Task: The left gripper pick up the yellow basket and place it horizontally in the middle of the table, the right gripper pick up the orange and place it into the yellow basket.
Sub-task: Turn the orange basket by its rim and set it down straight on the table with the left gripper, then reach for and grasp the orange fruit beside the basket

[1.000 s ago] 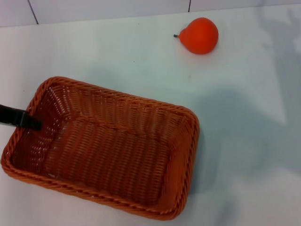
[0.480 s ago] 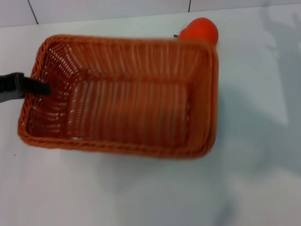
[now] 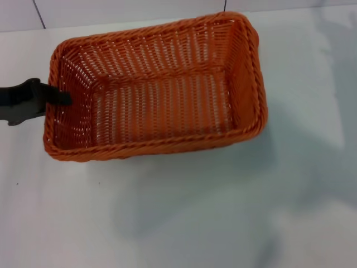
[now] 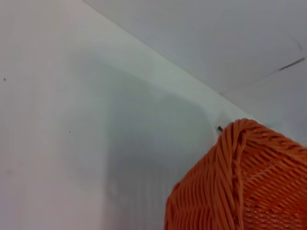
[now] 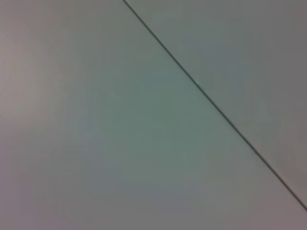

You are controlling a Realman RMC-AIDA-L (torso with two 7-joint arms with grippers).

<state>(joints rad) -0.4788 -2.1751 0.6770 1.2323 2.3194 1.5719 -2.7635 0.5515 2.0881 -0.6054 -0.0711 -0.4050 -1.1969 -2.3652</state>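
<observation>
Yellow basket (image 3: 156,89): 1, held lifted and tilted near the table's (image 3: 223,212) far-left corner, short left rim clamped by left gripper (image 3: 58,98). Judged light, stiff; rim grip suited. Orange almost hidden. Right gripper unseen.

The raised yellow basket (image 3: 156,89) hides the orange almost entirely, and the picture's edge crops the left gripper (image 3: 53,99).

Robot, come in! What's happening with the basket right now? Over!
Left gripper shut on yellow basket, lifted and tilted. Right gripper not in view. Orange almost hidden.
</observation>
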